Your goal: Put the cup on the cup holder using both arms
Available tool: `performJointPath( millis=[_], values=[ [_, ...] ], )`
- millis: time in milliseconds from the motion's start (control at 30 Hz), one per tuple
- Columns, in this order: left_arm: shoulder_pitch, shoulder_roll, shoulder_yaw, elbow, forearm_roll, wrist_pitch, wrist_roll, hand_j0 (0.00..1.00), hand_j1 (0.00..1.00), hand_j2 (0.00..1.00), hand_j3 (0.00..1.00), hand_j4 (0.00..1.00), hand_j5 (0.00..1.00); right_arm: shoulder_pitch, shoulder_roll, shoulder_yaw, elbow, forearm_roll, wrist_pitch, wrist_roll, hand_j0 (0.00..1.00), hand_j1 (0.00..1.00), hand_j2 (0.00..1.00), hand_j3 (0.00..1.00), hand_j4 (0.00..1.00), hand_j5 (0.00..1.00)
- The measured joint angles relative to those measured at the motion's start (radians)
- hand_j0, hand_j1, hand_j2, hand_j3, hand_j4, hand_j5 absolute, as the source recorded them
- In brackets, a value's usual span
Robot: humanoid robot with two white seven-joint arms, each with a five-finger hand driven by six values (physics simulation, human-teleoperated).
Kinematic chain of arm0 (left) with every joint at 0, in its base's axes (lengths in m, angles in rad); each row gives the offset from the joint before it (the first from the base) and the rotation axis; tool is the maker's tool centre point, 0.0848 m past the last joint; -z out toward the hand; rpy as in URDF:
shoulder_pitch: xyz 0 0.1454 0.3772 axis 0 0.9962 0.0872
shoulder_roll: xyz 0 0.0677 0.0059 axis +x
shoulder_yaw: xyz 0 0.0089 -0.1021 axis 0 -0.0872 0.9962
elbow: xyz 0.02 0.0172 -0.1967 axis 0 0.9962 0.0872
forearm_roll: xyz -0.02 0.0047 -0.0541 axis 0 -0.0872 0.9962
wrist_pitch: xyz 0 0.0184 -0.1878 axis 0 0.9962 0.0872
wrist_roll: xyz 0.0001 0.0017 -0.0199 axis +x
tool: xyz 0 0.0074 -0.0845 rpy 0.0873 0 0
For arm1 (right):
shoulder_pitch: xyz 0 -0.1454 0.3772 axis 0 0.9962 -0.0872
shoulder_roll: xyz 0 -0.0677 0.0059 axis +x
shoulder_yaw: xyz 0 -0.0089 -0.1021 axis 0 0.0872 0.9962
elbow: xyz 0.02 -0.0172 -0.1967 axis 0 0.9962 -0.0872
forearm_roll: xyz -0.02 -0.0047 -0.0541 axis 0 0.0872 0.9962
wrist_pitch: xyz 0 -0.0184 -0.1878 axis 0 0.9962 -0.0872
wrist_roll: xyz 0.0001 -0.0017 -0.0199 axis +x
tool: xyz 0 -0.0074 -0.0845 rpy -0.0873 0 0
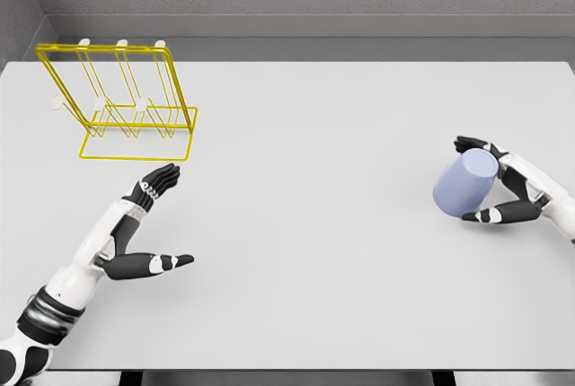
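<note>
Right hand (503,190) open around cup (465,183) at 3 o'clock; left hand (144,224) spread, empty. Rack (121,99) at 10 o'clock untouched: handover, placing remain.

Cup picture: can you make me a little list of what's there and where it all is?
cup: pale blue, tilted, on the right side of the table
right hand: fingers open around the cup
left hand: open, holding nothing, near the rack
rack: yellow wire with white pegs, far left, no cup on it
table: white
task status: cup not yet on the rack
</note>
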Motion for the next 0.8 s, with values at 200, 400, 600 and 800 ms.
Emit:
performJointPath(
  millis=[200,400,600,800],
  values=[
    [0.002,-0.011,0.000,0.000,-0.001,0.000,0.000,1.00,1.00,1.00,1.00,1.00,1.00,-0.008,0.001,-0.002,0.016,-0.002,0.002,0.000,0.83,0.83,0.83,0.83,0.83,0.83],
    [0.002,-0.019,0.001,0.000,-0.001,0.000,0.002,1.00,1.00,1.00,1.00,1.00,1.00,-0.018,0.001,0.009,0.020,0.000,0.001,-0.001,0.74,0.74,0.74,0.74,0.74,0.74],
    [0.003,-0.018,0.002,0.000,-0.001,0.000,0.003,1.00,1.00,1.00,1.00,1.00,1.00,-0.018,0.001,0.013,0.019,-0.005,0.003,-0.001,0.73,0.73,0.73,0.73,0.73,0.73],
    [0.006,-0.018,0.002,-0.001,-0.001,0.000,0.003,1.00,1.00,1.00,1.00,1.00,1.00,-0.023,0.000,0.016,0.015,0.003,0.000,0.000,0.70,0.70,0.70,0.70,0.70,0.70]
  ],
)
